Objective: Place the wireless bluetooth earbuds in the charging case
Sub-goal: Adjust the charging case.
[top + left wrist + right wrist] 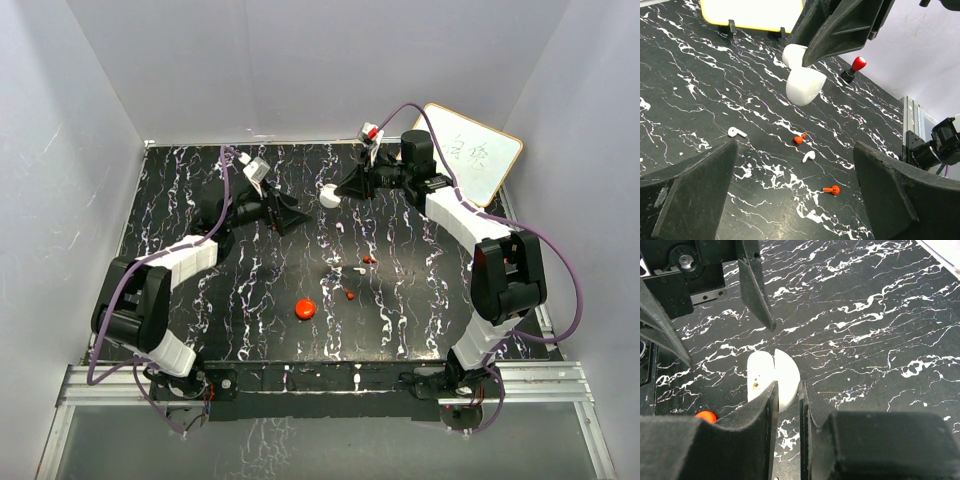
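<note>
Right gripper [788, 390] clenched on charging case [762, 380]; left gripper [795, 147] released, earbuds [800, 138] lying ahead of it

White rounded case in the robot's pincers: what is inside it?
The white rounded plastic case, pinched by the right gripper, looks split open, but no view looks into it, so its contents are hidden. Two red earbuds and two white earbuds lie outside on the black marbled table.
</note>
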Available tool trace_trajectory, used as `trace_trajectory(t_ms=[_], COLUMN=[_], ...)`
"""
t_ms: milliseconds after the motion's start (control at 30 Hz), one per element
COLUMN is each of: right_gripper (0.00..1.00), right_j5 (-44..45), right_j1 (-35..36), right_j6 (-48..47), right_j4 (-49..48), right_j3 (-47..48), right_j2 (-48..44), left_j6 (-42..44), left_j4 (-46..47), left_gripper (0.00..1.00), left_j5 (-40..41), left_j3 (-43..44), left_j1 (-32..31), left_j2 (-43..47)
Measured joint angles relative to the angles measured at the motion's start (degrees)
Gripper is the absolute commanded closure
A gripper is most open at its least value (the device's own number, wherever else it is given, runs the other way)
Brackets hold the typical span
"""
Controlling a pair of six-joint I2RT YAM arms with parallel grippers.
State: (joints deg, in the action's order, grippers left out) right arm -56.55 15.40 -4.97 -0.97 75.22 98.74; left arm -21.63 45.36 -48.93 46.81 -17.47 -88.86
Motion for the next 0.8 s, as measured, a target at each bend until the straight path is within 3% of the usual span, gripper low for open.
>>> trace_trajectory(t_ms=[367, 800], right_gripper=[0.92, 0.92], right_j5=[-2.0, -3.2], right_j1=[0.0, 0.0], right_j6=[-1.2, -3.1], right_j4=[0.9, 2.8], right_j3=[0.0, 0.1], right_j2=[0.0, 0.0], left_j6=[-1.8, 5.2], left_j4=[7.9, 13.3], left_gripper=[0.12, 0.13], left_j5=[-2.4, -7.6], left_j3=[-1.7, -3.0], left_j1=[0.0, -2.0], left_j2=[-1.8, -6.8])
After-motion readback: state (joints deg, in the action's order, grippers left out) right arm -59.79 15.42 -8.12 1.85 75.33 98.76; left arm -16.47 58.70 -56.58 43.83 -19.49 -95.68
